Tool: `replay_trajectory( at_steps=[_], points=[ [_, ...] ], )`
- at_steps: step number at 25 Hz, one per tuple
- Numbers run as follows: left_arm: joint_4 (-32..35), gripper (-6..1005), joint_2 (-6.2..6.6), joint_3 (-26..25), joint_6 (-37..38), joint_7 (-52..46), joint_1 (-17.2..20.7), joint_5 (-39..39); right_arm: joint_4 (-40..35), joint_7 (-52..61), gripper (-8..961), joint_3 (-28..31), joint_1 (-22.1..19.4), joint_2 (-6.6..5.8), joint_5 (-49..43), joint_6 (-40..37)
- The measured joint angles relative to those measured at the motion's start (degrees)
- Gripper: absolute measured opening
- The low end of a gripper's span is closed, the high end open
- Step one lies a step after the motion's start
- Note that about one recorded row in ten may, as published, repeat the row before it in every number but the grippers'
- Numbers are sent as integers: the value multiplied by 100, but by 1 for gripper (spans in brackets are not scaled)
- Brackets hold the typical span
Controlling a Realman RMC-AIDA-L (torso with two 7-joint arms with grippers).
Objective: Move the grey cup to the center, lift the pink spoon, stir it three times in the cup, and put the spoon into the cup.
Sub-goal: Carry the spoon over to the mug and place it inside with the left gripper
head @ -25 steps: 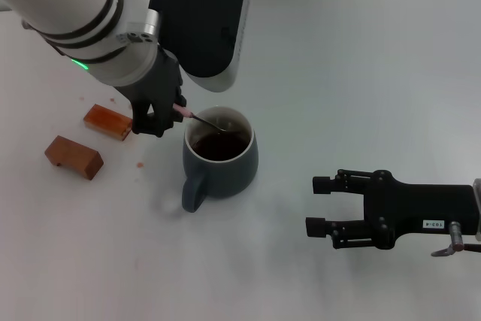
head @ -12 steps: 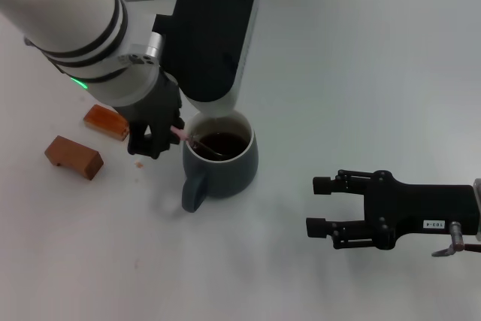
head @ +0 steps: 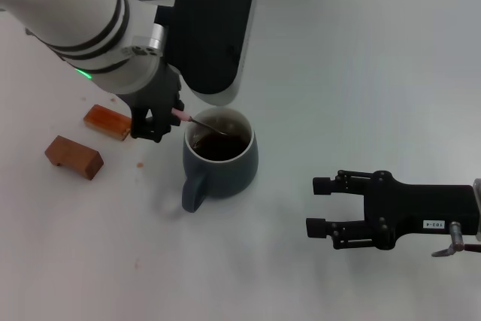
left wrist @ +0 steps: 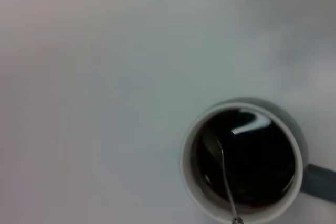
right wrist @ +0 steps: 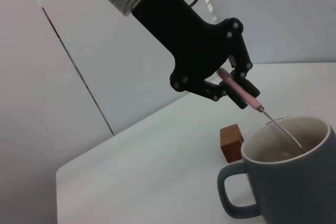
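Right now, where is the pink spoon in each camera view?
Head view: pink spoon runs from the left gripper into the grey cup.
Left wrist view: only its metal neck and bowl show, in the dark liquid.
Right wrist view: pink handle clamped, neck slanting into the cup.
Shared landmark: the cup.

One grey cup (head: 220, 154), one pink spoon (head: 197, 120), two wooden blocks (head: 73, 156) (head: 107, 122), and two tools: left (head: 159, 119), right (head: 322, 206).

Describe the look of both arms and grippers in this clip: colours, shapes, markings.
The left arm is a thick white cylinder with black bands, a green light and a silver collar, ending in a black left gripper with bolted linkage fingers. The right gripper is all black, two-fingered, with a small white label and a metal fitting behind it.
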Motion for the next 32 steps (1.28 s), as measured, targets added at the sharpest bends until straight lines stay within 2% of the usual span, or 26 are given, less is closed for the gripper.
replay_trajectory(
  at_steps=[12, 16, 23, 32],
  points=[
    [148, 133, 0, 138, 43, -15, 18, -348, 0, 0, 819, -85, 10, 0, 0, 0],
    [187, 134, 0, 123, 509, -15, 34, -175, 0, 0, 819, -87, 17, 0, -1, 0],
    [231, 135, 0, 131, 253, -16, 41, 128, 0, 0, 818, -88, 46, 8, 3, 13],
    [226, 137, 0, 111, 84, -145, 37, -114, 5, 1, 818, -138, 45, 9, 25, 52]
  ],
)
